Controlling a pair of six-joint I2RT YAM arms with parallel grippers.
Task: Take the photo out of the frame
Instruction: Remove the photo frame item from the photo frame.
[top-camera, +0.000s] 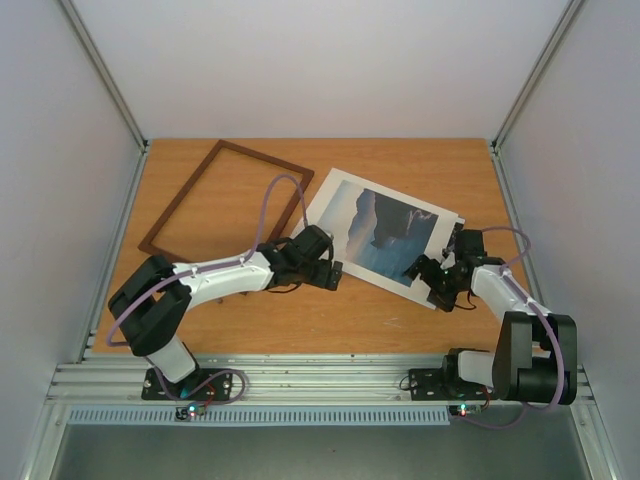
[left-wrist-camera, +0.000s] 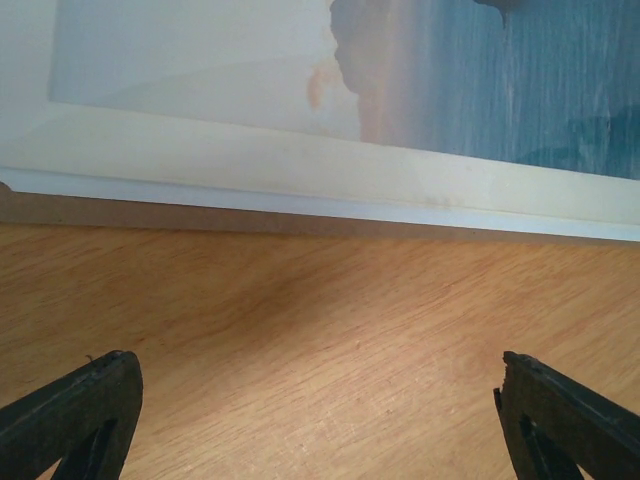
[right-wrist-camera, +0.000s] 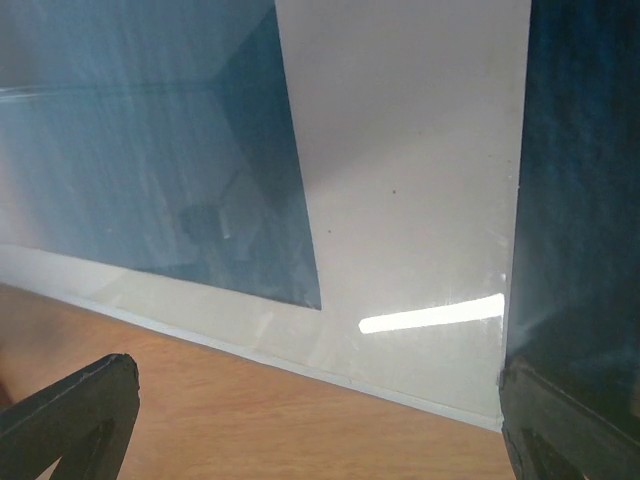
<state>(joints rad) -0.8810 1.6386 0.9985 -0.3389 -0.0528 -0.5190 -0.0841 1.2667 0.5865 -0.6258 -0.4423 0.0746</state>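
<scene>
The rectangular paper print of blue sea and dark cliffs (top-camera: 392, 232), white-bordered, is seen lying flat right of centre on the orange-brown wooden table (top-camera: 380, 325), its long axis angled from back-left to near-right. The thin dark reddish-brown wooden frame (top-camera: 267, 159) is laid beside it at left, table showing through. The left gripper (left-wrist-camera: 315, 365) is held wide open just short of the print's near long edge, and the right gripper (right-wrist-camera: 315, 370) equally wide at its near-right corner; nothing is gripped. Bare wood is left along the table's near side.

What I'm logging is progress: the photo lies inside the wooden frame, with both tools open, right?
No. The photo lies outside the frame, beside it on the table, as the top view shows. The left tool and right tool are both open.
</scene>
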